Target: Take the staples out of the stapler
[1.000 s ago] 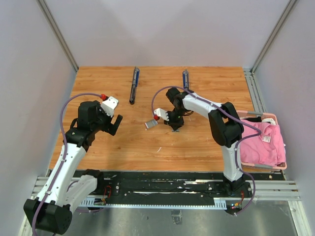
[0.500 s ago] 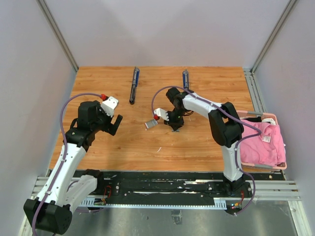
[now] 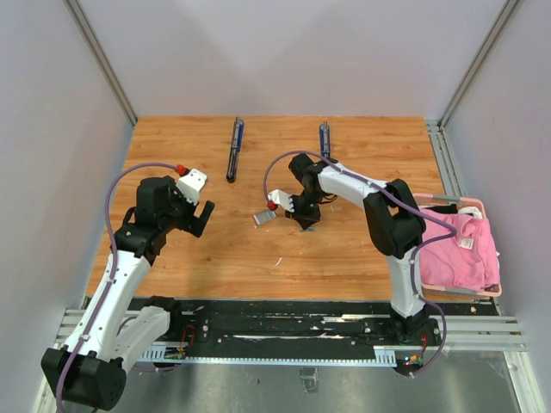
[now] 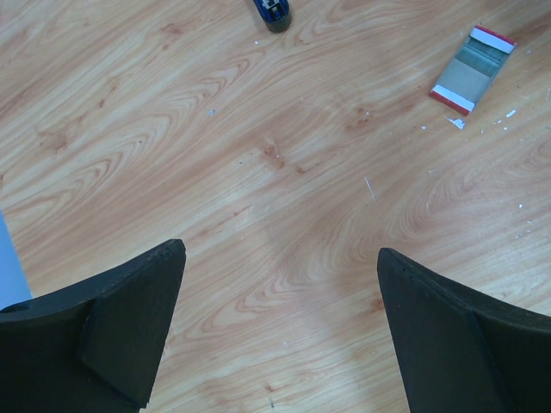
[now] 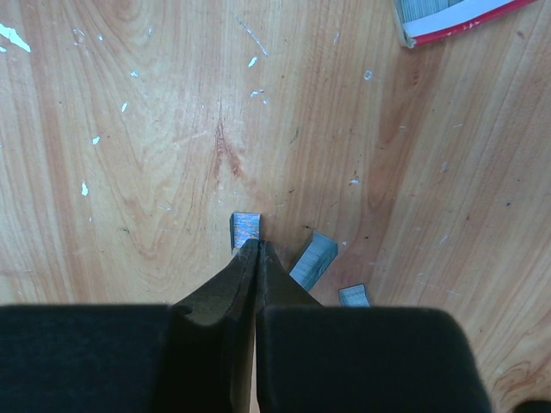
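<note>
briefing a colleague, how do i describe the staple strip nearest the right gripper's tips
On the wooden table, find the shut right gripper. The staple strip lies squarely at its tips; the two other strips sit off to one side.

Cut by the top edge of the left wrist view: a dark blue and black stapler [image 4: 273, 10], only its tip showing. Cropped at the upper corner of the right wrist view: a flat white cardboard box with red edging [image 5: 456, 13]. Tucked under the tips of the closed black right gripper [image 5: 256, 248]: near end of a short silvery-grey staple strip [image 5: 246, 229]; pinched or merely touched, impossible to tell. Partly covered by the gripper body: a second staple strip [image 5: 353, 295]. From the top camera, too small to make out.
</note>
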Controlling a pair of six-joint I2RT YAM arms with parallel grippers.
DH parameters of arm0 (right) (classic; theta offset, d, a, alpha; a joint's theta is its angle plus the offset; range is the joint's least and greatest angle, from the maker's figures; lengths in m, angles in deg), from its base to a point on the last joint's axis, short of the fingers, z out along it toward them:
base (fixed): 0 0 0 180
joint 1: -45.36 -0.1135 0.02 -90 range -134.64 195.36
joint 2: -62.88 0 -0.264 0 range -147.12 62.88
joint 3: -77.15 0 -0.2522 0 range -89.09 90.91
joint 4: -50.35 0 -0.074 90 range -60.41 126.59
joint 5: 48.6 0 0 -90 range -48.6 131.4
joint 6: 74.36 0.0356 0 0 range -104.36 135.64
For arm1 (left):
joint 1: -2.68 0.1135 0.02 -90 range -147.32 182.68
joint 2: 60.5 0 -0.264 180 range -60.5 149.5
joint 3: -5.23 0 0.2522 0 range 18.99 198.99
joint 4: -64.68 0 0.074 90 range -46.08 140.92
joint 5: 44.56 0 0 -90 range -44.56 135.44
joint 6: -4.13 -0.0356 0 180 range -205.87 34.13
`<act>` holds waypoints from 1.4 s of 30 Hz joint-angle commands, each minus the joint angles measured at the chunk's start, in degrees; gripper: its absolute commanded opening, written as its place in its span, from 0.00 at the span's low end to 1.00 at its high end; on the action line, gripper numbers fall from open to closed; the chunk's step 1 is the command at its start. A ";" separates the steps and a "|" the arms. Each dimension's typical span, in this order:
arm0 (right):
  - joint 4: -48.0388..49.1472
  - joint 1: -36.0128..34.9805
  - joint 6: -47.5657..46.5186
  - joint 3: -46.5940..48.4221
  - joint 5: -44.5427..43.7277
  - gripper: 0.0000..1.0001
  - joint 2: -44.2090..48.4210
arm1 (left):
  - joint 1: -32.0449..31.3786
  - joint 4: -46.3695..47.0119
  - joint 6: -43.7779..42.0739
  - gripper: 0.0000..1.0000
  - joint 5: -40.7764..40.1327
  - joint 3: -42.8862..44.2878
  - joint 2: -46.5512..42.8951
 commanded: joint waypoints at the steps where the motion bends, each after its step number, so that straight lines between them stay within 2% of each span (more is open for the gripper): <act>1: -1.10 -0.96 0.95 1.30 -1.25 0.01 0.11 | 0.22 1.50 0.10 0.98 0.32 -0.44 -0.37; 27: 2.98 0.13 3.60 -4.68 -4.54 0.01 5.39 | 0.22 1.41 0.03 0.98 0.65 -0.45 -0.10; 42: 3.29 0.19 6.93 -3.10 -2.07 0.01 5.08 | 0.22 1.32 -0.07 0.98 0.72 -0.46 -0.15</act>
